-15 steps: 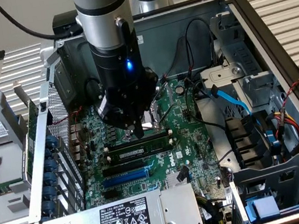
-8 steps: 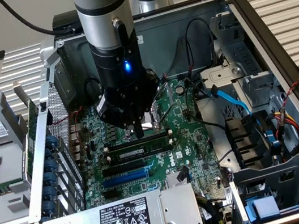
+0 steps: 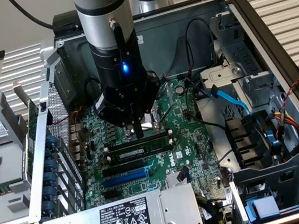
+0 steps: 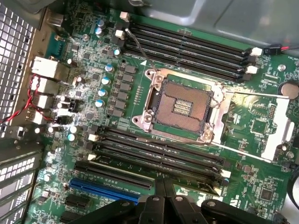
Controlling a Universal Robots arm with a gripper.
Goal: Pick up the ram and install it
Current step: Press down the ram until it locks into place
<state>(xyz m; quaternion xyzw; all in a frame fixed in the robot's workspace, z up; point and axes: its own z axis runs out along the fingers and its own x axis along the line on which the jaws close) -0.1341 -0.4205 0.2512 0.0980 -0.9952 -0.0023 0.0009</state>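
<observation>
Below the open CPU socket point(image 4: 180, 106), at its 6 o'clock, the ram point(image 3: 138, 146) lies along a black memory slot point(image 4: 159, 142), the gripper point(image 3: 133, 130) closed directly above it.

Ram looks like a long, thin dark green strip with black chips: probably light, stiff and brittle, best taken by its long edges, clear of chips and contacts. Whether the shut fingers pinch its top edge or merely press on it, I cannot tell. At 7 o'clock sits a blue expansion slot point(image 4: 103, 190).

The robot arm point(image 3: 103, 16) comes straight down from above, its wrist vertical with a small blue light on. The gripper point(image 3: 135, 130) points downward at the lowest end of the arm, and its fingers point(image 4: 164, 198) are closed together.
</observation>
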